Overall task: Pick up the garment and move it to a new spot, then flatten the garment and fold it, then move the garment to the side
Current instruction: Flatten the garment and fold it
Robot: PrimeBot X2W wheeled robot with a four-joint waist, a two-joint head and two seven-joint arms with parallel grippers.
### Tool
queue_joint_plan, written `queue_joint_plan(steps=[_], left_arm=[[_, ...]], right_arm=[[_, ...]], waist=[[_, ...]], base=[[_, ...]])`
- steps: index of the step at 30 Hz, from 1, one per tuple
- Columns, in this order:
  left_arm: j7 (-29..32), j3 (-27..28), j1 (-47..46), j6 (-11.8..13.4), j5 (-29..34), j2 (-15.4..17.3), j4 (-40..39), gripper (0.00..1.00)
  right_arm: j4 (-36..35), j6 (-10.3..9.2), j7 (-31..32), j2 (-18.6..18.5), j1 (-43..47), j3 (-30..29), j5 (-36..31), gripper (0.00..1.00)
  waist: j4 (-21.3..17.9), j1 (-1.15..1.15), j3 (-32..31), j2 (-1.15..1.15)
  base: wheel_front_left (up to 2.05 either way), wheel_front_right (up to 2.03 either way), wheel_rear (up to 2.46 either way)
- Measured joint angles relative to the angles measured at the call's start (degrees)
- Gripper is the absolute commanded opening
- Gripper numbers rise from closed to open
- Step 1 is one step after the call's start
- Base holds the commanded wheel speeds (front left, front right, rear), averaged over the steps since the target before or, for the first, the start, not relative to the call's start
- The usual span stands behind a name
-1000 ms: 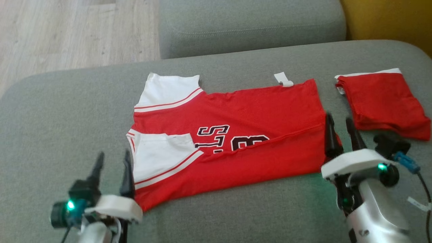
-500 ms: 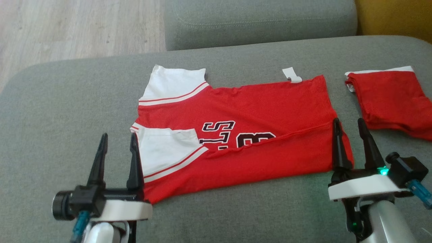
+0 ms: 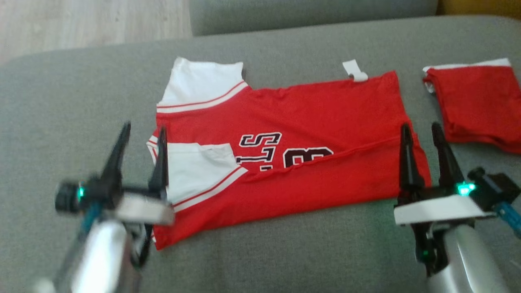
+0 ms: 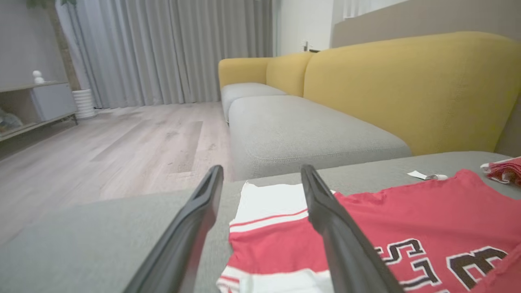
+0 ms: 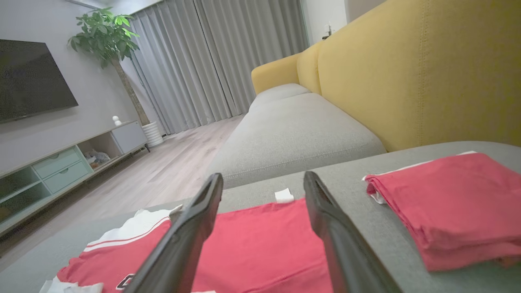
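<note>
1. The left gripper (image 3: 144,132) has its two fingers spread apart with nothing between them; it is blurred in the head view, its right finger lying over the left edge of the jersey (image 3: 309,118) and its left finger over bare grey cushion (image 3: 61,101).
2. The right gripper (image 3: 420,128) is likewise spread and empty; its left finger lies over the jersey's right-hand corner, its right finger over the cushion between the jersey and a folded red cloth (image 3: 476,101); whether either finger touches fabric cannot be told.
3. The jersey lies flat across the middle of the cushion, neck end towards the robot's left; its near long edge is folded up over the dark lettering; one white sleeve (image 3: 199,171) is folded in over the chest, the other white sleeve (image 3: 203,83) lies out at the far left.
4. A small white tag (image 3: 355,71) sticks out at the jersey's far edge.
5. The folded red cloth sits on the same cushion, apart from the jersey, at the robot's right.
6. In the left wrist view the left gripper (image 4: 262,169) frames the far sleeve; beyond it are another grey seat (image 4: 301,134), a yellow sofa back (image 4: 407,89) and wooden floor (image 4: 122,142).
7. In the right wrist view the right gripper (image 5: 262,176) frames the tag (image 5: 283,195); the jersey (image 5: 260,240) lies beneath, the folded cloth (image 5: 456,195) to the right.
</note>
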Motion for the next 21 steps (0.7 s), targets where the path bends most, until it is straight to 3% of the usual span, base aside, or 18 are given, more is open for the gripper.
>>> queue_joint_plan(steps=[3, 6, 9, 14, 18, 21], left_arm=[[7.1, -1.3, -9.0, -3.3, -1.4, 3.0, 4.2, 1.00], [15.3, -3.9, -19.3, -4.6, -2.6, 7.2, 8.5, 1.00], [21.9, -8.9, -28.0, -5.0, -5.0, 11.5, 12.3, 1.00], [30.2, -17.1, -36.4, -5.1, -14.2, 17.1, 18.2, 1.00], [33.9, -20.9, -40.6, -5.1, -19.4, 21.6, 22.0, 1.00], [34.8, -22.5, -43.2, -5.1, -22.0, 23.2, 24.3, 1.00]], right_arm=[[-0.8, 0.00, 0.0, 0.0, -2.7, 1.1, 0.3, 1.00], [-1.2, 0.00, 0.0, 0.0, -5.5, 2.2, 0.6, 1.00], [-1.7, 0.00, -0.1, 0.0, -7.5, 2.7, 1.9, 1.00], [-3.2, 0.00, -0.3, 0.0, -10.1, 4.9, 3.4, 1.00], [-5.0, 0.00, -0.3, 0.0, -11.4, 5.9, 6.0, 1.00], [-6.7, 0.00, -0.3, -0.1, -11.8, 6.6, 7.1, 1.00]], waist=[[-0.7, 0.00, 2.6, 0.00], [-1.6, 0.01, 5.4, 0.00], [-2.9, 0.01, 8.1, 0.00], [-6.0, 0.01, 12.1, 0.00], [-8.8, 0.01, 14.7, 0.00], [-10.4, 0.01, 16.7, 0.00]], base=[[0.00, 0.00, 0.00], [0.00, 0.00, 0.00], [0.00, 0.00, 0.00], [0.00, 0.00, 0.00], [0.00, 0.00, 0.00], [0.00, 0.00, 0.00]])
